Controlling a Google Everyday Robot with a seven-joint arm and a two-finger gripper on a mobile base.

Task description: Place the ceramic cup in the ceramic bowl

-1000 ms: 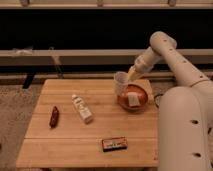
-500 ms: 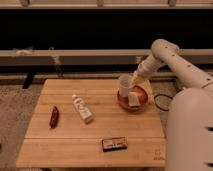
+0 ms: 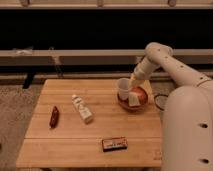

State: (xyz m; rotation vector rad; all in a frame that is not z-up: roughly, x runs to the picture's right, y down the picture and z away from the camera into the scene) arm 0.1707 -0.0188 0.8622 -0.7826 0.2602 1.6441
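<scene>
One claw [image 3: 133,81] releases cup [image 3: 123,88] at bowl [image 3: 134,103] rim; advise opening fully, then backing away gently.

Pincer [image 3: 134,80] at far right of the worktop [image 3: 65,145], right by the cup [image 3: 123,88] rim. Cup upright, at left edge of the bowl [image 3: 134,98]; pale piece [image 3: 135,100] inside. Bottle [image 3: 82,108] mid-worktop, dark red item [image 3: 54,116] left, small box [image 3: 114,144] near edge.
</scene>
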